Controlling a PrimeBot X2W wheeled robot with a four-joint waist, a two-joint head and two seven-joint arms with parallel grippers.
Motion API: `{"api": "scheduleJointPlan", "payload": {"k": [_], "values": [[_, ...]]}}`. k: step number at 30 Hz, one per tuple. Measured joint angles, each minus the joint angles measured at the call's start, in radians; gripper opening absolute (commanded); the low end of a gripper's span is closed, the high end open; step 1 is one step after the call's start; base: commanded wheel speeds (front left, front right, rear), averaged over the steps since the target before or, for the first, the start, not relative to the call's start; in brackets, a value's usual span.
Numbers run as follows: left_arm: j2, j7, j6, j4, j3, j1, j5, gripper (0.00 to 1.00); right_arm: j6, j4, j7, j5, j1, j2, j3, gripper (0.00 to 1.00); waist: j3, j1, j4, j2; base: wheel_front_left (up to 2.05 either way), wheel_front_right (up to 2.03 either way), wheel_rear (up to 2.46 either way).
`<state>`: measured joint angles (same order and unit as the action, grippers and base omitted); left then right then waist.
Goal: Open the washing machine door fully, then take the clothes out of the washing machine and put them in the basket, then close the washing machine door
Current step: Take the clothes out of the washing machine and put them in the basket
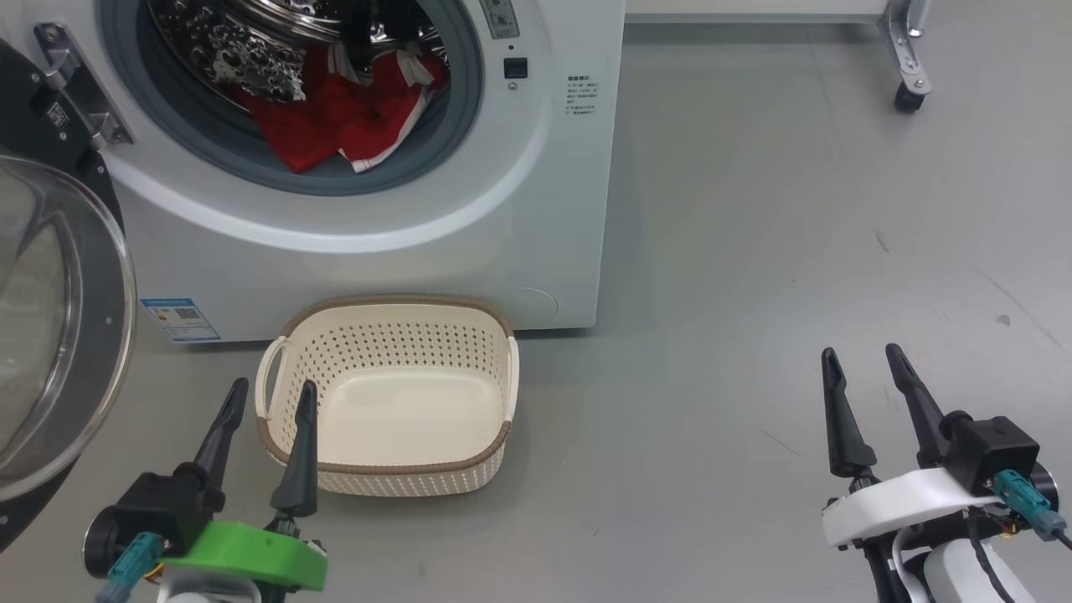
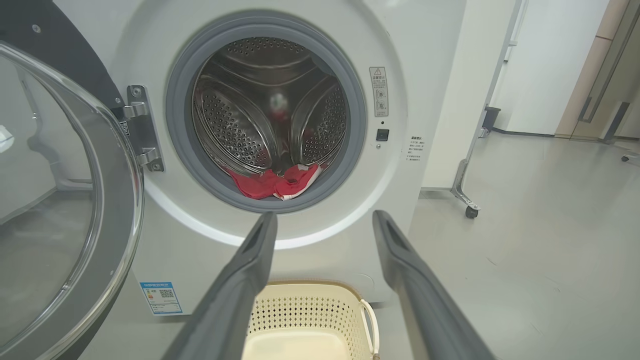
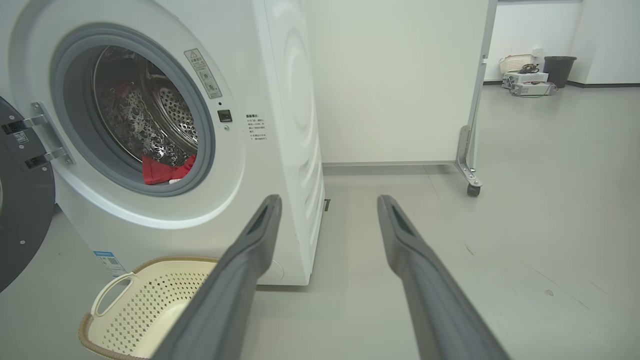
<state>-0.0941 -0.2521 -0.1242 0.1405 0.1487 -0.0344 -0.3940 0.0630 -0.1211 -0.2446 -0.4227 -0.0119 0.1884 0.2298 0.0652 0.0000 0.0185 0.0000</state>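
Observation:
The white washing machine (image 1: 469,243) stands at the upper left, its round black-rimmed door (image 1: 50,327) swung open to the left, glass bowl facing me. Red clothes (image 1: 352,113) with white trim lie at the drum's front lip, also seen as clothes (image 2: 275,182) and clothes (image 3: 165,172) in the wrist views. The cream basket (image 1: 389,452) sits empty on the floor in front of the machine. My left gripper (image 1: 272,394) is open, hovering at the basket's left handle. My right gripper (image 1: 863,356) is open over bare floor, far right of the basket.
A white partition on castors (image 1: 909,92) stands behind the machine's right side. Grey floor (image 1: 754,293) spreads to the right. In the right wrist view, a dark bin (image 3: 559,70) and boxes sit far off by the wall.

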Motion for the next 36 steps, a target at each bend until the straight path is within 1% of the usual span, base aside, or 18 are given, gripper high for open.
{"api": "scheduleJointPlan", "payload": {"k": [16, 26, 29, 36], "values": [[-0.005, 0.0, 0.0, -0.033, 0.012, 0.004, -0.017, 1.0, 0.0, -0.003, 0.0, 0.0, 0.0, -0.009, -0.001, 1.0, 0.001, 0.0, 0.006, 0.0, 0.08, -0.17, 0.09], [-0.01, 0.0, 0.0, -0.039, 0.011, 0.006, -0.019, 1.0, -0.001, -0.006, 0.0, 0.002, 0.0, -0.01, -0.005, 1.0, 0.001, 0.0, 0.009, 0.0, 0.48, -0.77, 0.3], [-0.011, 0.0, 0.0, -0.041, 0.011, 0.008, -0.019, 1.0, -0.009, -0.006, 0.0, 0.002, 0.0, -0.01, -0.006, 1.0, 0.001, 0.0, 0.01, 0.0, 0.77, -1.01, 0.25], [-0.012, 0.0, 0.0, -0.052, 0.004, 0.012, -0.017, 1.0, -0.009, -0.006, -0.007, 0.003, 0.0, -0.011, -0.007, 1.0, 0.004, 0.0, 0.015, 0.0, 0.98, -1.03, 0.05]]}}
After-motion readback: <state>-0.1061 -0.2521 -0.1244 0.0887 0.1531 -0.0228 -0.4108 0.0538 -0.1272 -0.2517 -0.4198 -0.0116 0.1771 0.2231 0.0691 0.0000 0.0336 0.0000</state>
